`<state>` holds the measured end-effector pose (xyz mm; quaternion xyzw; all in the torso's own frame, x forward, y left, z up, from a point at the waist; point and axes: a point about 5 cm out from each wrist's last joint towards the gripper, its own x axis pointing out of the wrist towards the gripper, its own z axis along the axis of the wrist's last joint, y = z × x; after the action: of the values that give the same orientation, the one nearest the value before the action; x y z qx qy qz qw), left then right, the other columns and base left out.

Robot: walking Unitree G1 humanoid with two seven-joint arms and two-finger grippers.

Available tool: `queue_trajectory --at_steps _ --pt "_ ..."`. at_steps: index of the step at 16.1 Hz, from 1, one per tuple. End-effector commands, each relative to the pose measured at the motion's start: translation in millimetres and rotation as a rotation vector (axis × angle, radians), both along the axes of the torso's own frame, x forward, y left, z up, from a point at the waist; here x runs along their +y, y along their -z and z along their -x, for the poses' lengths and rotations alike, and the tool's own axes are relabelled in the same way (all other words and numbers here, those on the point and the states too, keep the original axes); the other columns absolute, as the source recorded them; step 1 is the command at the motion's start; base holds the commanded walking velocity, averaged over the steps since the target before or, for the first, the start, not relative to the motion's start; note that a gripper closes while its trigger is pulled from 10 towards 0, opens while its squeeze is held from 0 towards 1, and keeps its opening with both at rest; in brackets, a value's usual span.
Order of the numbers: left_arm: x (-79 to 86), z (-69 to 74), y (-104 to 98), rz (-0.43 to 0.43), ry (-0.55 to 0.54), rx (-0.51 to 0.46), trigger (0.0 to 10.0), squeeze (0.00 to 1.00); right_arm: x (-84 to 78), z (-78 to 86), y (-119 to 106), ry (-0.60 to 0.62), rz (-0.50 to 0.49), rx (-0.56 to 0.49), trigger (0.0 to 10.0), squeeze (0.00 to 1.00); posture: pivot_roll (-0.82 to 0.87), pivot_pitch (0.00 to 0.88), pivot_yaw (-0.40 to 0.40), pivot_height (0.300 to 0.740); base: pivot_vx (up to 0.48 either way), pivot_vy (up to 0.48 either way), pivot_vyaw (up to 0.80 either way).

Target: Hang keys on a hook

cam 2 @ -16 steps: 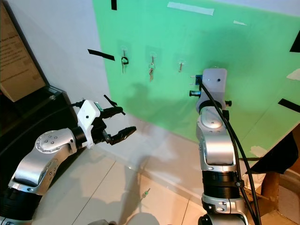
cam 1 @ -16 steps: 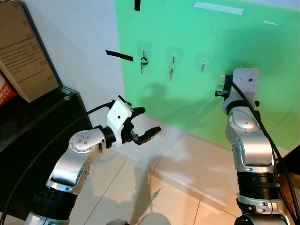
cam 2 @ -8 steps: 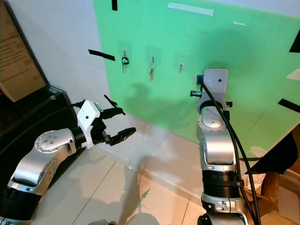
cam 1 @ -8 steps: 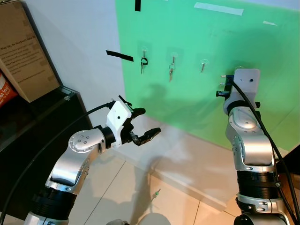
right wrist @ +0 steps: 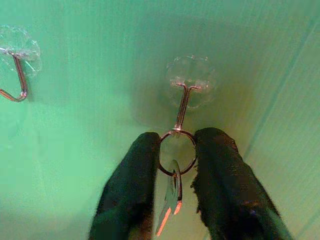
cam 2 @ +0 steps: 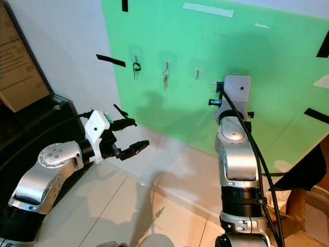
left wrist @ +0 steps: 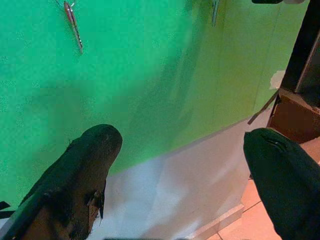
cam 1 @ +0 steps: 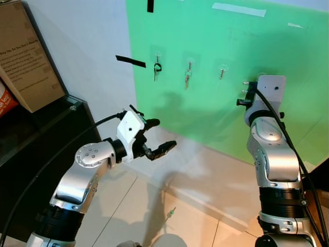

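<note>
My right gripper (right wrist: 176, 150) is raised against the green wall board (cam 1: 216, 46), shut on a key ring (right wrist: 176, 159) pinched between its two black fingers. A key (right wrist: 170, 200) dangles from the ring. The ring's top meets the lower end of a clear suction hook (right wrist: 182, 100); I cannot tell whether it is looped over it. From the head, the right wrist (cam 1: 267, 92) covers that hook. Farther left, two hooks carry keys (cam 1: 157, 68) (cam 1: 188, 77) (cam 1: 222, 72). My left gripper (cam 1: 158, 136) hovers open and holds nothing, low and away from the wall.
A cardboard box (cam 1: 25, 56) stands on a black cabinet (cam 1: 36, 139) at the left. Black tape strips (cam 1: 130, 61) mark the wall. A small green object (cam 1: 170, 212) lies on the tiled floor. Brown furniture (cam 2: 308, 206) sits at the right edge.
</note>
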<state>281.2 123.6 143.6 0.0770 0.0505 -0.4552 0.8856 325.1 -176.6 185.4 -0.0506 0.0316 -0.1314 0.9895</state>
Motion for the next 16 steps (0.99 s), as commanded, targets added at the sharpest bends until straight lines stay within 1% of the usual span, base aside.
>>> queue_trajectory --at_steps 1,4,7,9,11,12,13,14,15,16 --pt "-0.8 1.0 -4 -0.008 0.016 -0.010 10.0 0.00 -0.4 -0.9 11 0.001 -0.033 0.060 10.0 1.00 -0.03 0.000 0.003 0.740 0.000 0.000 0.00" --pt "0.0 0.9 -5 -0.011 0.018 -0.010 10.0 0.00 0.8 -0.1 10 -0.005 -0.043 0.055 10.0 1.00 -0.03 0.000 0.007 0.740 0.000 0.000 0.00" --pt "-0.5 1.3 -4 -0.012 0.024 -0.006 10.0 0.00 2.2 4.1 13 -0.003 -0.057 0.059 10.0 1.00 -0.03 0.000 0.017 0.740 0.000 0.000 0.00" --pt "-1.5 2.5 -4 -0.012 0.029 -0.001 10.0 0.00 1.1 12.3 17 0.007 -0.055 0.064 10.0 1.00 -0.03 0.000 0.016 0.740 0.000 0.000 0.00" --pt "-1.5 3.1 -3 -0.008 0.023 0.003 10.0 0.00 -6.2 22.4 18 0.031 0.000 0.033 10.0 1.00 -0.03 0.000 0.010 0.740 0.000 0.000 0.00" --pt "-0.5 3.8 -2 0.007 0.001 0.009 10.0 0.00 -7.3 32.5 21 0.016 -0.028 0.011 10.0 1.00 -0.03 0.000 0.008 0.740 0.000 0.000 0.00" --pt "0.6 5.0 -1 0.026 -0.018 0.016 10.0 0.00 -8.8 40.6 25 0.002 0.011 0.013 10.0 1.00 -0.04 0.000 0.005 0.740 0.000 0.000 0.00" --pt "1.0 5.3 0 0.034 -0.029 0.017 10.0 0.00 -8.0 44.3 28 -0.014 0.005 0.025 10.0 1.00 -0.04 0.000 0.005 0.740 0.000 0.000 0.00" --pt "2.1 5.2 1 0.058 -0.066 0.016 10.0 0.00 -5.0 54.7 38 -0.036 -0.007 0.052 10.0 1.00 -0.04 0.000 0.005 0.740 0.000 0.000 -0.42" --pt "1.9 5.0 1 0.064 -0.074 0.016 10.0 0.00 -4.0 57.5 40 -0.042 -0.001 0.051 10.0 1.00 -0.05 0.000 0.003 0.740 0.000 0.000 -0.80"
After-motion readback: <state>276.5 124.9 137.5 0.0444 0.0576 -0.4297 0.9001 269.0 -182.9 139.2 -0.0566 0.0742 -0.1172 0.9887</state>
